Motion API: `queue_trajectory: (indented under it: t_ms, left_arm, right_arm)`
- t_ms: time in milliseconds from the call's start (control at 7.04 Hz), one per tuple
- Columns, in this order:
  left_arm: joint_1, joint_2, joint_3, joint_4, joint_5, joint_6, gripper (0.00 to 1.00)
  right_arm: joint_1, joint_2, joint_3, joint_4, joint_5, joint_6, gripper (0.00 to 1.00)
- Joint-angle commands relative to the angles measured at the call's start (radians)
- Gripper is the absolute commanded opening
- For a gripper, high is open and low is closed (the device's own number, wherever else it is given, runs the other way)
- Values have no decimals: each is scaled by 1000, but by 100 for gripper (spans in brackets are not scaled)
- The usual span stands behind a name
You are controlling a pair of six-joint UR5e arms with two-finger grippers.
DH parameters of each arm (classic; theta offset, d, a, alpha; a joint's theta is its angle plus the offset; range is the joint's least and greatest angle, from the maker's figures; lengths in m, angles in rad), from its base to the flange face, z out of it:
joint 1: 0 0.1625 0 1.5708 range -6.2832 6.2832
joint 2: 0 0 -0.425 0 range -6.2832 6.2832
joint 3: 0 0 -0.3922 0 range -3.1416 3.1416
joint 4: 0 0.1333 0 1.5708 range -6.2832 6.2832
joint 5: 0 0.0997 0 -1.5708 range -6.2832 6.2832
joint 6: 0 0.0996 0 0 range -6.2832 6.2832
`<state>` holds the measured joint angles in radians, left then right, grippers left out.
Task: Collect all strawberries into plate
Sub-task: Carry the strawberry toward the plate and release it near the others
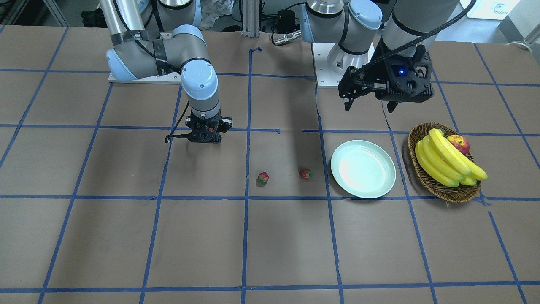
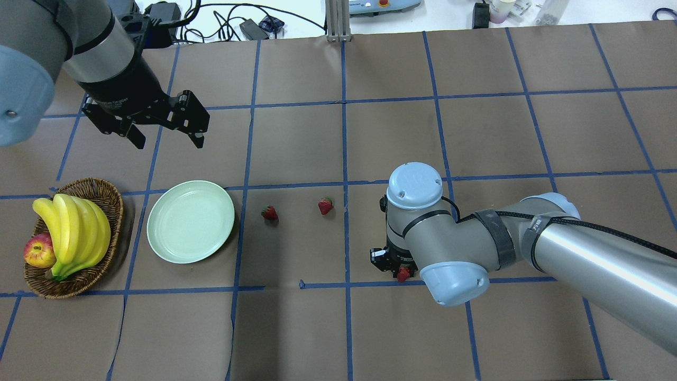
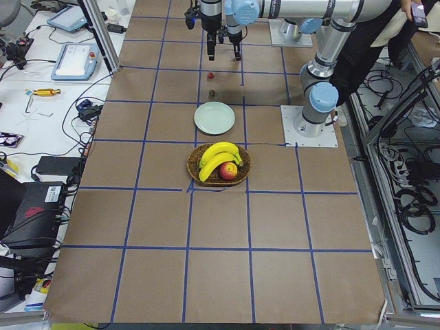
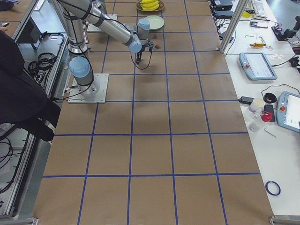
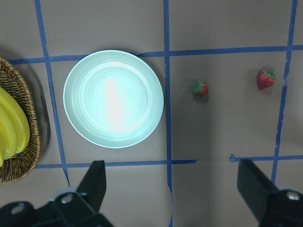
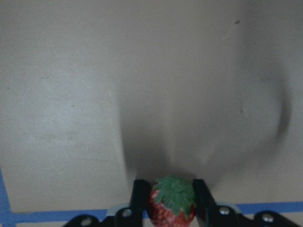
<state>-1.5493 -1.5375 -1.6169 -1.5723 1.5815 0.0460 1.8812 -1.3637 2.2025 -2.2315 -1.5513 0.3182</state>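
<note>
Strawberries sit in three spots. Nearest, one strawberry (image 2: 403, 274) is pinched between the fingers of the right gripper (image 6: 171, 195). Farther, two strawberries (image 2: 269, 212) (image 2: 325, 206) lie apart on the table (image 2: 476, 132), right of the bare plate (image 2: 190, 221). Left of it, a basket (image 2: 108, 193) holds bananas (image 2: 74, 227) and an apple (image 2: 39, 250). Farthest, the left gripper (image 2: 170, 143) hangs open.

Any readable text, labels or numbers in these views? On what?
No text reads cleanly.
Pale print on the left arm's black wrist, overhead view: too blurred to read.
White tag on the right arm's strap: too small to read.
Tablet screens on the side benches: too small to read.
</note>
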Motion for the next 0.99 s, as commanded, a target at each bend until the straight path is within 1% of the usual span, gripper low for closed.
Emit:
queue_trajectory:
  t_ms: [0,142,284,426,568,710,852]
  left_arm:
    - [0,0,0,0,0,2,100]
    - [0,0,0,0,0,0,100]
    - [0,0,2,0,0,0,100]
    - [0,-1,2,0,0,0,100]
    - [0,0,3,0,0,2,100]
    - [0,-1,2,0,-2,0,100]
    - [0,-3,3,0,0,0,100]
  right_arm:
    - [1,0,-6,0,3,2,0]
    - [1,-2,-48,1,3,8,0]
    - [7,0,-134,45,2,31,0]
    - [15,14,-198,111,51,48,0]
    - [45,81,-258,90,183,95,0]
    - [108,145,-333,76,183,189,0]
    - [148,191,-407,84,184,235,0]
